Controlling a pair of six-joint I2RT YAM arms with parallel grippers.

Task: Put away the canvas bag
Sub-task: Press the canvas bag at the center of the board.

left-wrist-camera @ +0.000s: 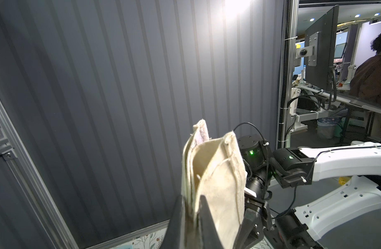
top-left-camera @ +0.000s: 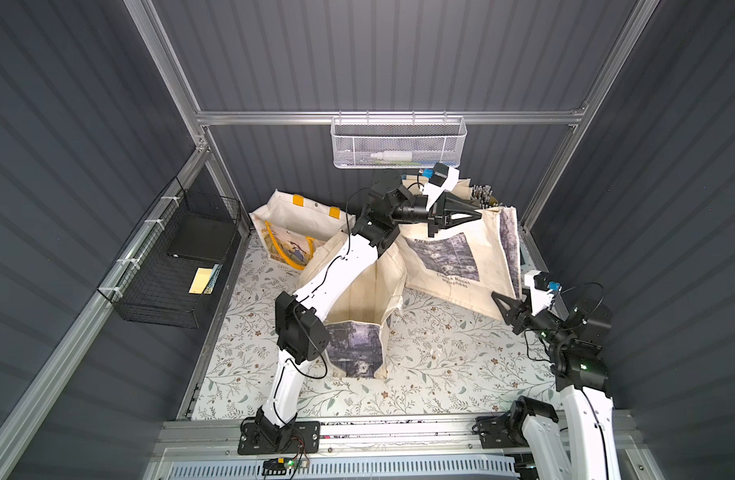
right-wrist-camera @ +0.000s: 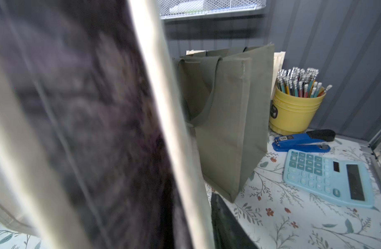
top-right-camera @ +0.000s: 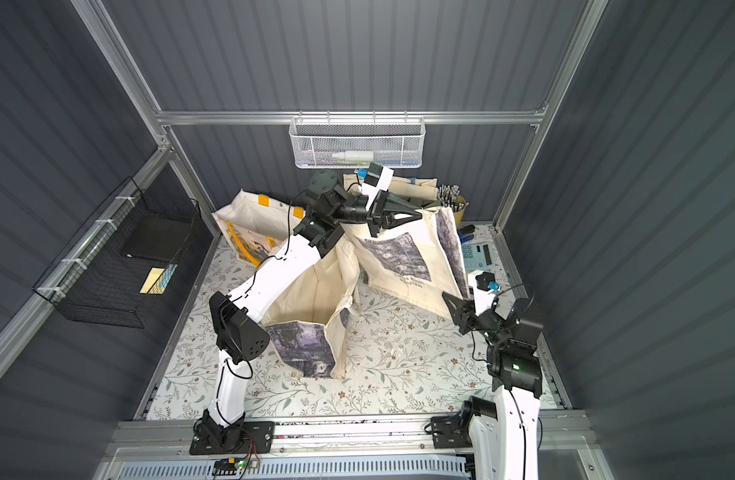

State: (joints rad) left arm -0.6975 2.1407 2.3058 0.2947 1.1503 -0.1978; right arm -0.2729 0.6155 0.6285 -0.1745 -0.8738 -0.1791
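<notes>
At the back of the desk (top-left-camera: 440, 357), what keeps the canvas bag (top-left-camera: 444, 253) up? — Editor

One pinch. The left claw (top-left-camera: 478, 212) is clamped shut on a bunched fold of the top hem. The bag hangs tilted from it, its lower edge down near the desk, beside a second printed bag (top-left-camera: 353, 353) standing open in front. — Photographer

And the right claw (top-left-camera: 500, 303)? — Editor

Close against the bag's lower corner; whether its jaws are parted or gripping cloth, I cannot tell. — Photographer

What could go wrong? — Editor

The fold may slide out of that single pinch and drop the bag in a heap. A swing of the loose corner could tip the pencil cup (right-wrist-camera: 293, 112) or sweep the stapler (right-wrist-camera: 301, 143) and calculator (right-wrist-camera: 327, 179), which sit near it by the olive bag (right-wrist-camera: 228, 129). The right claw could also snag the cloth and pull against the left. — Photographer
</notes>
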